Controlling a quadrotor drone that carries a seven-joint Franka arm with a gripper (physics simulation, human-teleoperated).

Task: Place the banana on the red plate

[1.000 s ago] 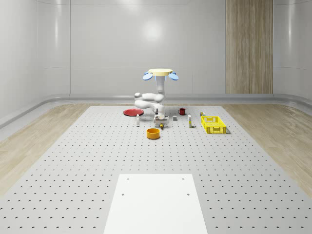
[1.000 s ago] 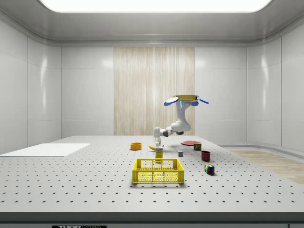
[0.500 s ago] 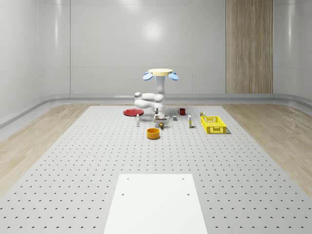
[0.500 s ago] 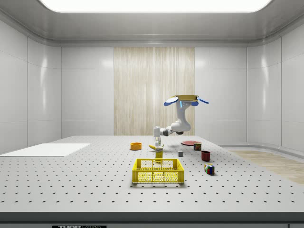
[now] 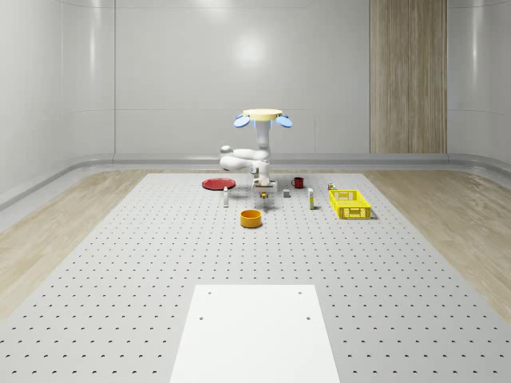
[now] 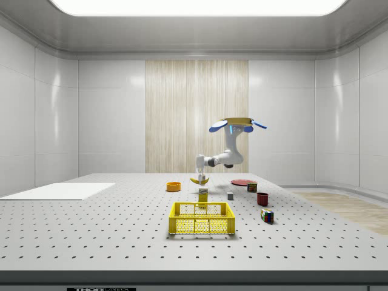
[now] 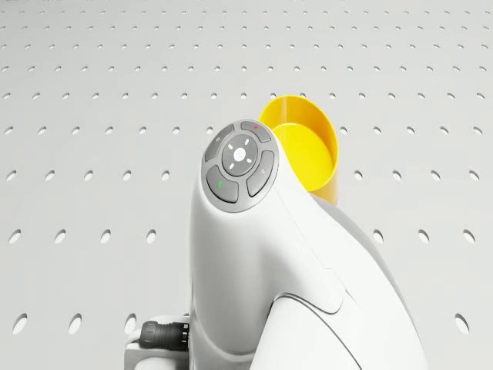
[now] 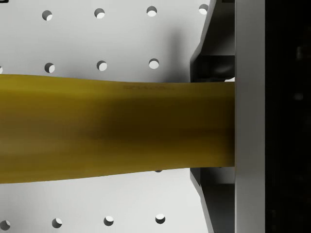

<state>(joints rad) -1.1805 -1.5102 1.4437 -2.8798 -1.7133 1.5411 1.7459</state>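
In the wrist view the banana (image 8: 112,128) lies across the frame, pressed against a gripper finger (image 8: 248,116), with the perforated table (image 8: 97,34) well below it. The jaws are closed on the banana, which hangs clear of the table surface.

From the side view, nearest the camera stands the yellow basket (image 6: 202,218), and to the side view's right of it a multicoloured cube (image 6: 267,215). Behind the basket stands a small yellow carton (image 6: 202,194), with a dark red cup (image 6: 262,198) and a small grey block (image 6: 230,196) off to the side view's right. Above the carton the gripper (image 6: 199,176) holds the banana (image 6: 199,180) in the air. An orange bowl (image 6: 174,187) sits to the side view's left of it. Farther back lies the red plate (image 6: 242,182), flat on the table, apart from the banana. The drone (image 6: 237,125) hovers above the table near the plate, its arm (image 6: 223,159) reaching down and toward the side view's left.

In the whole-scene view a white panel (image 5: 254,331) lies nearest, then the orange bowl (image 5: 251,218), then the gripper (image 5: 263,190) with the banana (image 5: 263,196) just beyond the bowl. The red plate (image 5: 217,184) lies to the whole-scene view's left of the arm, and of the hovering drone.

In the drone view the arm's white link (image 7: 269,254) partly covers the orange bowl (image 7: 304,150).
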